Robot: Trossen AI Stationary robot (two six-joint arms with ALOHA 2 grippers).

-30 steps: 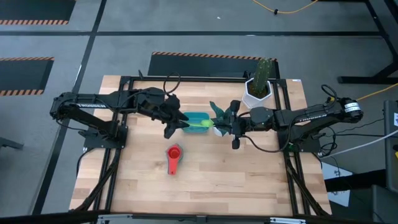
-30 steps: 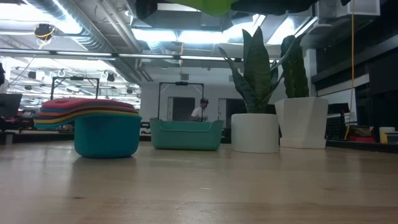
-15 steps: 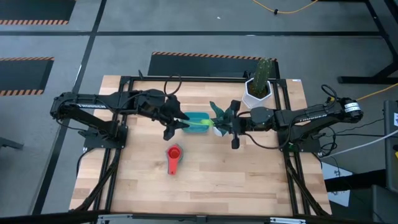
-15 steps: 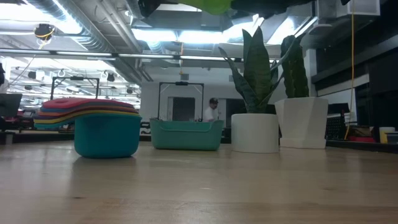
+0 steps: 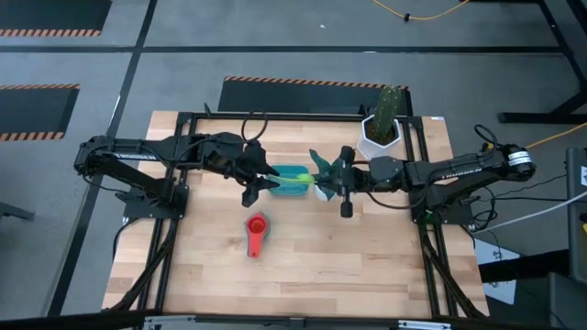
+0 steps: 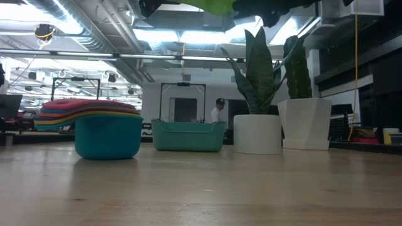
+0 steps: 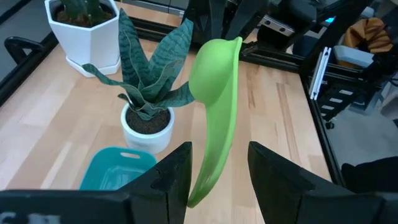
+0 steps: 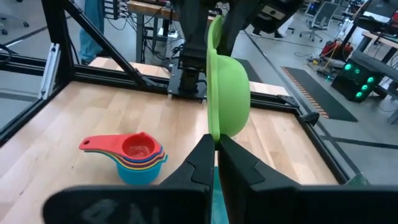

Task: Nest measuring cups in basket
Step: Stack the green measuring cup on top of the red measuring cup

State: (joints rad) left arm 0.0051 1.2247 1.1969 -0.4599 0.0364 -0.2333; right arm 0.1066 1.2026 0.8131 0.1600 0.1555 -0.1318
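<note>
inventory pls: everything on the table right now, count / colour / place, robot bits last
green measuring cup: 1, lime green, held in the air above the basket, between the two grippers
stacked measuring cups: 1 nested stack, red on top with a blue one at the bottom, on the table in front of the basket
basket: 1, teal, mid-table
snake plant: 1, dark green leaves in a round white pot, beside the basket
cactus: 1, green in an angular white pot, far right of the table
table: 1, light wood
left gripper: at one end of the green cup
right gripper: shut on the cup's rim
</note>
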